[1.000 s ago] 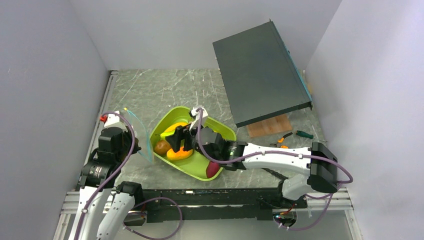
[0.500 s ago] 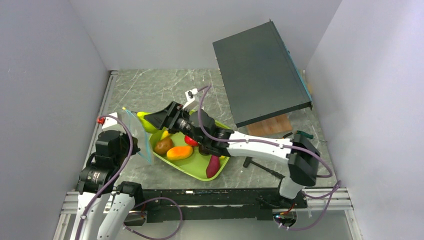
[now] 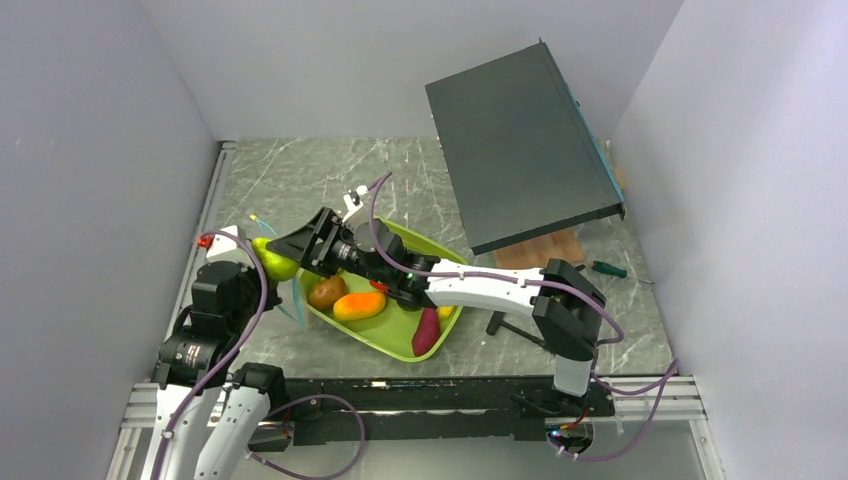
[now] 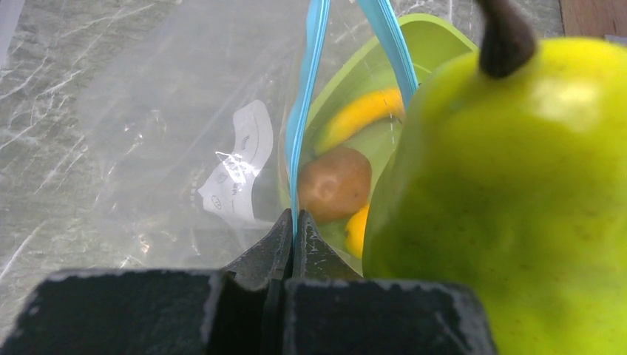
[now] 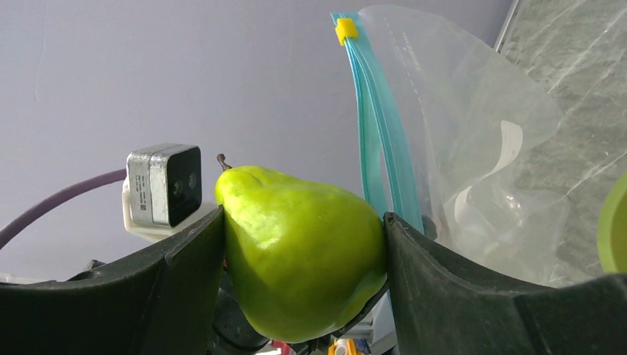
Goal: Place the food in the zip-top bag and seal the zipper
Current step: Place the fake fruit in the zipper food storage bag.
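My right gripper (image 3: 283, 254) is shut on the green pear (image 3: 272, 262) and holds it in the air just over my left gripper (image 3: 262, 284). The pear fills the right wrist view (image 5: 299, 255) and the right of the left wrist view (image 4: 510, 200). My left gripper (image 4: 294, 222) is shut on the blue zipper strip (image 4: 303, 103) of the clear zip-top bag (image 4: 170, 126), holding it upright at the tray's left edge. The bag (image 5: 473, 155) and its zipper (image 5: 381, 133) reach behind and in front of the pear, and a yellow slider (image 5: 344, 30) stands behind and left of it. A brown piece (image 3: 326, 293), an orange piece (image 3: 359, 305) and a magenta piece (image 3: 426, 332) lie in the lime-green tray (image 3: 395, 347).
A large dark panel (image 3: 520, 140) leans at the back right over a wooden board (image 3: 540, 252). Small tools (image 3: 606, 268) lie on the marble table to the right. Grey walls close in left, right and behind.
My right gripper lifted the pear out of the tray and carried it left, up to the bag's mouth beside my left gripper. The left gripper kept its hold on the zipper.
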Action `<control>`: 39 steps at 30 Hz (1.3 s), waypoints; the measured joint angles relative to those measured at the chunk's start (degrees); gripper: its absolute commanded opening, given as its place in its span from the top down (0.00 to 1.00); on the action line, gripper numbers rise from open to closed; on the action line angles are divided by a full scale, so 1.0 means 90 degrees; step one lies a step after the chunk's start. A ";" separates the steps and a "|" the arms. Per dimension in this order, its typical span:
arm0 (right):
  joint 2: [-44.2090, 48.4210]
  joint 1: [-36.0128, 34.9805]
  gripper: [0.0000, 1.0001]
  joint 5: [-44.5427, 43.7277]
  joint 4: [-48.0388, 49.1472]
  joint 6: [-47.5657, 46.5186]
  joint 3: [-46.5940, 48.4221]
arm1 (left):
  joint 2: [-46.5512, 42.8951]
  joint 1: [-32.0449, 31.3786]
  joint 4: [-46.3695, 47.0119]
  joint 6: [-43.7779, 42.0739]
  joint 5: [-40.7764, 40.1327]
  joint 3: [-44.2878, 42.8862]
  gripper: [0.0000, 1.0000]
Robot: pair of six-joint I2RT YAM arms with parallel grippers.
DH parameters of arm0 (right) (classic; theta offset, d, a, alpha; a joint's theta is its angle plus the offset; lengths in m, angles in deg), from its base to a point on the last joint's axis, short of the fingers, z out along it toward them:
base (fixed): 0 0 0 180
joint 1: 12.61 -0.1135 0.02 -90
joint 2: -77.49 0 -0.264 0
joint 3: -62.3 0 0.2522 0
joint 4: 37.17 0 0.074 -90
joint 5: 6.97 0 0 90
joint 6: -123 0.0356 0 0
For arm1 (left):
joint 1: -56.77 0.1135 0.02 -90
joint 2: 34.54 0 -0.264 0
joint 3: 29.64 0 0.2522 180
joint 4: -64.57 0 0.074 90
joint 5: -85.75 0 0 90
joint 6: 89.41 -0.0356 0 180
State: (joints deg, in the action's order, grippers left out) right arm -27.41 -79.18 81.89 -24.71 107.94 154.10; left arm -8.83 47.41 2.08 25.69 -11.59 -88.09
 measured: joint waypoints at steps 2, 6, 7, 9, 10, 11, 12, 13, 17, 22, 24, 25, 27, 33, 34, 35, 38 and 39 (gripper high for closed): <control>0.0000 -0.0002 1.00 -0.0056 -0.0022 -0.0051 0.0000 | -0.0007 0.0000 0.0000 0.0000 0.0000 0.0000 1.00; 0.0000 -0.0029 1.00 -0.0216 -0.0129 -0.0313 -0.0005 | -0.0102 0.0000 0.0002 0.0000 0.0000 0.0002 1.00; 0.0000 -0.0039 1.00 -0.0272 -0.0165 -0.0393 -0.0017 | -0.0148 0.0000 0.0002 0.0000 0.0000 0.0002 1.00; 0.0000 -0.0063 1.00 -0.0413 -0.0226 -0.0580 -0.0080 | -0.0270 0.0000 0.0002 0.0000 -0.0002 0.0002 1.00; 0.0000 -0.0078 1.00 -0.0505 -0.0291 -0.0687 -0.0124 | -0.0338 0.0000 0.0002 0.0002 -0.0005 0.0007 1.00; 0.0000 -0.0087 1.00 -0.0566 -0.0347 -0.0775 -0.0165 | -0.0410 0.0000 0.0002 0.0002 -0.0007 0.0012 1.00; 0.0000 -0.0107 1.00 -0.0658 -0.0410 -0.0899 -0.0223 | -0.0486 0.0000 0.0002 0.0005 -0.0017 0.0012 1.00; 0.0000 -0.0121 1.00 -0.0733 -0.0478 -0.1030 -0.0279 | -0.0544 0.0000 0.0002 0.0005 -0.0032 0.0012 1.00; 0.0000 -0.0177 0.88 -0.0950 -0.0780 -0.1586 -0.0330 | -0.0651 0.0000 0.0000 0.0010 -0.0131 0.0015 1.00; -0.0029 -0.0345 0.69 -0.1197 -0.1197 -0.2548 -0.0073 | -0.0651 0.0000 -0.0024 0.0024 -0.0182 0.0027 1.00; -0.0121 -0.0471 0.65 -0.1314 -0.1469 -0.2990 0.0333 | -0.0651 0.0000 -0.0036 0.0024 -0.0204 0.0027 1.00; -0.0151 -0.0546 0.62 -0.1413 -0.1579 -0.3186 0.0520 | -0.0651 0.0000 -0.0041 0.0024 -0.0221 0.0027 1.00; -0.0165 -0.0716 0.61 -0.1681 -0.1773 -0.3529 0.0789 | -0.0673 0.0000 -0.0046 0.0027 -0.0240 0.0027 1.00; -0.0180 -0.1039 0.61 -0.2346 -0.2089 -0.4163 0.1095 | -0.1190 0.0000 -0.0102 0.0061 -0.0420 0.0044 1.00; -0.0180 -0.1061 0.61 -0.2380 -0.2096 -0.4211 0.1095 | -0.1277 0.0000 -0.0124 0.0075 -0.0469 0.0051 1.00; -0.0180 -0.1083 0.61 -0.2436 -0.2120 -0.4279 0.1095 | -0.1389 0.0000 -0.0153 0.0102 -0.0517 0.0051 1.00; -0.0226 -0.1098 0.61 -0.2579 -0.2178 -0.4405 0.1095 | -0.1549 0.0000 -0.0182 0.0148 -0.0590 0.0051 1.00; -0.0255 -0.1098 0.61 -0.2625 -0.2198 -0.4447 0.1095 | -0.1564 0.0000 -0.0197 0.0158 -0.0627 0.0051 1.00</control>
State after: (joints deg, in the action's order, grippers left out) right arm -29.70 -89.06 58.26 -44.50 67.92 163.96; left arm -22.90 47.41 0.31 27.11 -17.23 -87.63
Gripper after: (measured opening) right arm 0.719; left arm 0.013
